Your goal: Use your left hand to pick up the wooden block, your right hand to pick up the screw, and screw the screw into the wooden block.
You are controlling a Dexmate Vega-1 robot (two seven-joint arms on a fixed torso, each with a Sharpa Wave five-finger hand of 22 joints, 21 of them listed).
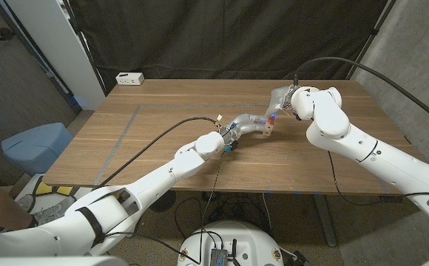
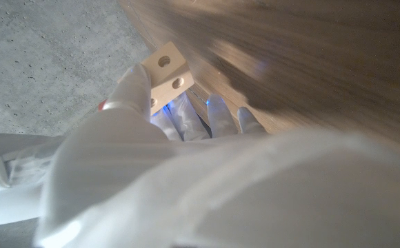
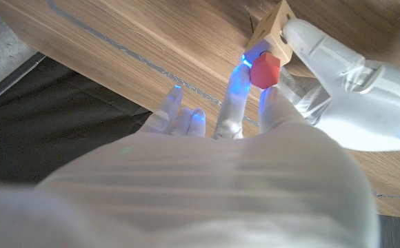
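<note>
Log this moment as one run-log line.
phase: screwing | left hand: holds wooden block | right hand: pinches red-headed screw at block | table: white box at far corner

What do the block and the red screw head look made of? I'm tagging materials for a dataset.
The wooden block looks like pale, unfinished wood: matte tan faces, drilled holes visible in the left wrist view. The screw has a red faceted head, smooth and uniform, probably plastic; its shank is hidden.

Overhead head view, two close wrist views
</note>
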